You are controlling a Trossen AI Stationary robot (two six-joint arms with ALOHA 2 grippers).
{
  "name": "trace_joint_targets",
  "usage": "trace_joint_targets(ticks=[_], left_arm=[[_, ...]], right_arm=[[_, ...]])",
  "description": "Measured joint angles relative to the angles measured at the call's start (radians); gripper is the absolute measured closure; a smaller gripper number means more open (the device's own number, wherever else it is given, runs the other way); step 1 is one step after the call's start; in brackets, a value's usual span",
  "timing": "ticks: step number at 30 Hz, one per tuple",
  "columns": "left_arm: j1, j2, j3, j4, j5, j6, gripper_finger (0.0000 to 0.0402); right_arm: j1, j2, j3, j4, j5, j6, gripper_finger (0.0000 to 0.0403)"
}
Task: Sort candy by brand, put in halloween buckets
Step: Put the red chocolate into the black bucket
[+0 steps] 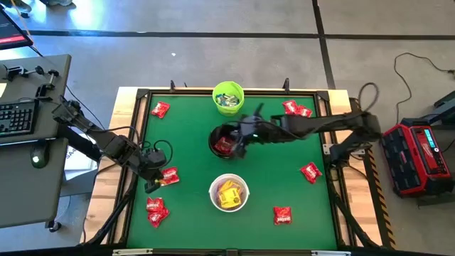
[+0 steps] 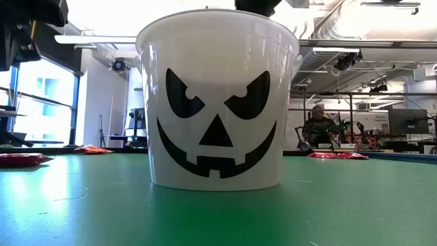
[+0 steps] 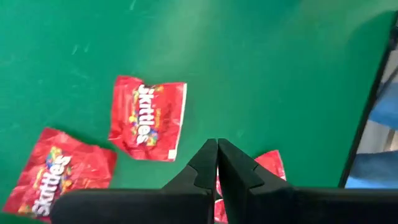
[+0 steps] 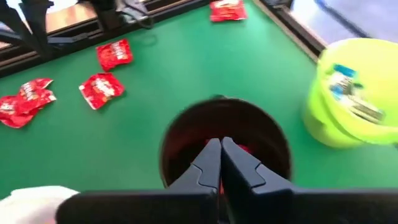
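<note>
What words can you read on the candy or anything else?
"Skittles": on the red packet in the left wrist view.
"Skittles": on the second red packet beside it, partly cut off.
Third red packet behind the left tool: print hidden.
White bucket: a black pumpkin face, no words.
Candy in the green bucket and the red box off the table: too blurred to read.

You can read "Skittles" in white letters on two red candy packets in the left wrist view: one packet [image 3: 147, 118] lying flat on the green table [image 3: 261, 74], the other [image 3: 59, 177] just beside it. No other lettering is legible.
</note>
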Motion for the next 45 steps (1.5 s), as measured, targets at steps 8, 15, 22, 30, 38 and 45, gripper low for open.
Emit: trace_joint_targets(ticks=[8, 15, 22, 30, 38, 45], left_arm=[[0.000, 0.058, 0.000, -0.024, -0.007, 0.012, 0.0339], [0.000, 0.189, -0.001, -0.025, -0.007, 0.008, 0.0263], [0.012, 0.269, -0.092, 0.100, 0.078, -0.065, 0.0210], [0.047, 0.263, -0.204, 0.163, 0.078, -0.107, 0.0188], [0.062, 0.263, -0.262, 0.202, 0.093, -0.092, 0.0188], [0.062, 0.261, -0.277, 0.211, 0.100, -0.080, 0.0220]], right_arm=[[0.097, -0.240, -0.255, 0.011, 0.145, 0.112, 0.0403], [0.159, -0.309, -0.353, 0.023, 0.214, 0.230, 0.0403], [0.177, -0.305, -0.355, 0.030, 0.227, 0.231, 0.0403], [0.176, -0.305, -0.355, 0.030, 0.228, 0.217, 0.0403], [0.176, -0.305, -0.355, 0.031, 0.230, 0.218, 0.0403], [0.176, -0.305, -0.355, 0.030, 0.242, 0.225, 0.0403]])
